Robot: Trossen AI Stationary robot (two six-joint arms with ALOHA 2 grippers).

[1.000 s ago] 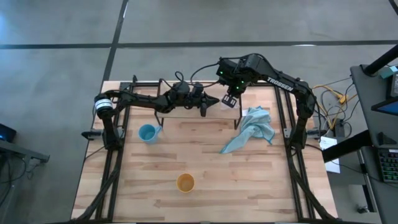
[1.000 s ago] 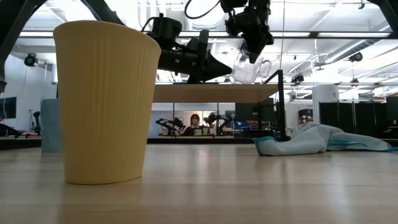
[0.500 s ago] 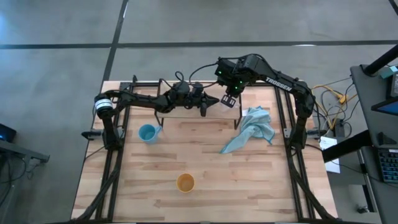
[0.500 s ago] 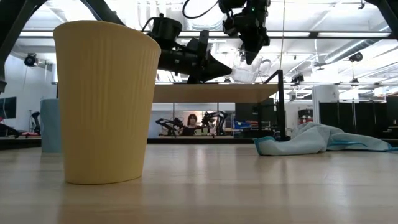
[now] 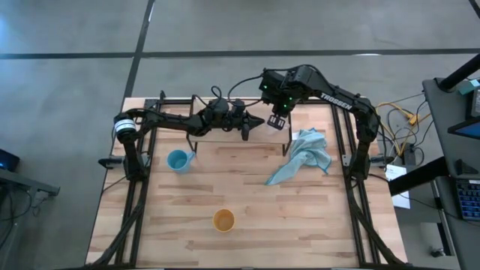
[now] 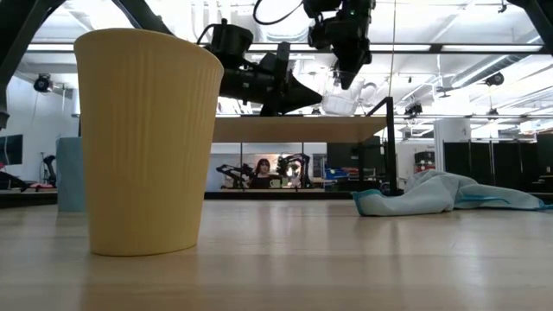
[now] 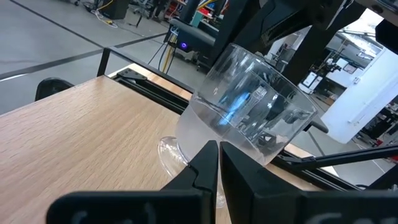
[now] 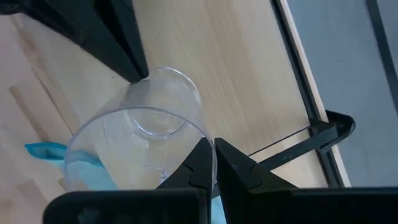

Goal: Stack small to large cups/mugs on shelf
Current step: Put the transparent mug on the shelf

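Observation:
The clear cup [image 6: 341, 104] stands tilted at the right end of the shelf [image 6: 285, 130], its base [image 7: 169, 151] on the board. My right gripper [image 8: 213, 146] comes down from above and is shut on the cup. My left gripper [image 7: 219, 146] reaches level along the shelf from the table's left. It is shut, and its tips are at the cup's lower wall. The light blue mug [image 5: 178, 160] stands on the tabletop in front of the shelf's left end. The orange-yellow cup [image 5: 223, 220] stands on the table near its near edge. My right gripper holds the clear cup by its rim [image 8: 200, 138], one finger inside and one outside, coming from above and pointing down. The cup hangs tilted below the fingers with its base on the shelf board. My left gripper's shut fingertips [image 7: 210, 149] lie against the cup's lower wall [image 7: 199, 134] near the base, coming level from the table's left.
A light blue cloth [image 5: 304, 154] lies crumpled on the table to the right of the shelf, in front of its black right leg [image 6: 390, 147]. Black frame rails run along both table sides. Bare tabletop lies between the mug, the orange-yellow cup and the cloth.
My right gripper has moved slightly sideways with the clear cup. The cup stays tilted in the hold.

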